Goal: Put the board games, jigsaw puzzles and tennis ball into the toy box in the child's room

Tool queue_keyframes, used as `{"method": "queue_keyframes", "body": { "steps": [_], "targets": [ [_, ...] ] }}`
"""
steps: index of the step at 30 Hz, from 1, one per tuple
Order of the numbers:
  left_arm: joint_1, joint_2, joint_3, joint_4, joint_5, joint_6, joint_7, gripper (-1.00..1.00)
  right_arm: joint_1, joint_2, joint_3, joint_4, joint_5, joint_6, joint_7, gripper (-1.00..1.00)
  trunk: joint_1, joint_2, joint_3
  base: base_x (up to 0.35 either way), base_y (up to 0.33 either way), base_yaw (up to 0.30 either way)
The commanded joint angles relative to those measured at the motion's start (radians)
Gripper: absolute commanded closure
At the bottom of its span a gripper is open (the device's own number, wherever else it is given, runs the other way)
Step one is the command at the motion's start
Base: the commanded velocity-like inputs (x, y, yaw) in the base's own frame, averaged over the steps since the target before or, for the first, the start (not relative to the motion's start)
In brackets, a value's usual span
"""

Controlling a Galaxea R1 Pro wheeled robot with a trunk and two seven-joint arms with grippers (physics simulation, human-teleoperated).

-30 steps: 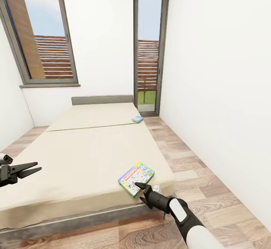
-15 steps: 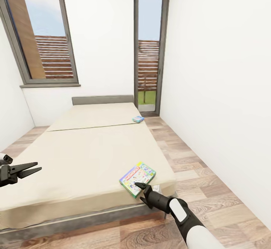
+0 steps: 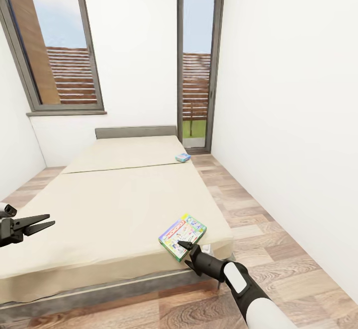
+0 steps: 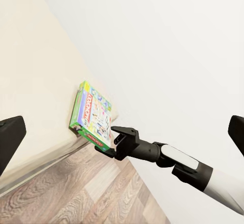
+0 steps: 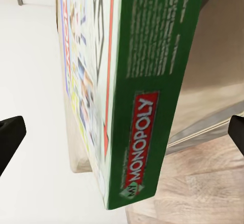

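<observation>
A green-edged Monopoly board game lies flat on the near right corner of the bed, partly overhanging the edge. My right gripper is open just in front of it. Its fingers straddle the box's near green side without closing on it; from the left wrist view the gripper sits at the box's lower corner. A small blue board game rests on the far right side of the mattress. My left gripper hangs open over the bed's near left part. The table, toy box, jigsaw puzzles and tennis ball are out of view.
A strip of wood-plank floor runs between the bed and the white right wall. A narrow glass door stands at the far end, and a dark-framed window is at the back left. The grey bed frame lies just ahead of me.
The bed and the near board game sit a few pixels further right in the head view; both grippers hold the same places and stay open.
</observation>
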Motion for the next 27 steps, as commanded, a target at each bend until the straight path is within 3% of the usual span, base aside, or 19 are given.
{"method": "queue_keyframes", "body": {
  "steps": [1, 14, 15, 27],
  "targets": [
    [0.0, 0.0, 0.0, 0.0, -0.001, 0.011, -0.004, -1.0, -0.001, 0.001, -0.007, -0.001, -0.001, 0.008, 0.0, -1.0, 0.0, 0.0, -0.001, 0.0, 0.001, 0.0],
    [0.0, 0.0, 0.0, 0.0, -0.001, 0.011, -0.004, -1.0, -0.001, 0.001, -0.006, -0.001, -0.001, 0.006, 0.0, -1.0, 0.0, 0.0, -0.001, 0.0, 0.0, 0.0],
    [0.0, 0.0, 0.0, 0.0, -0.001, 0.011, -0.004, -1.0, -0.001, 0.001, -0.006, -0.001, 0.0, 0.006, 0.0, 1.0, 0.0, 0.0, -0.001, 0.0, 0.0, 0.0],
    [0.0, 0.002, 0.004, 0.003, -0.001, 0.012, -0.004, -1.0, -0.001, 0.001, -0.006, -0.001, -0.003, 0.007, 0.0, 1.0, -0.004, 0.007, 0.002, 0.0, 0.0, 0.0]
  ]
}}
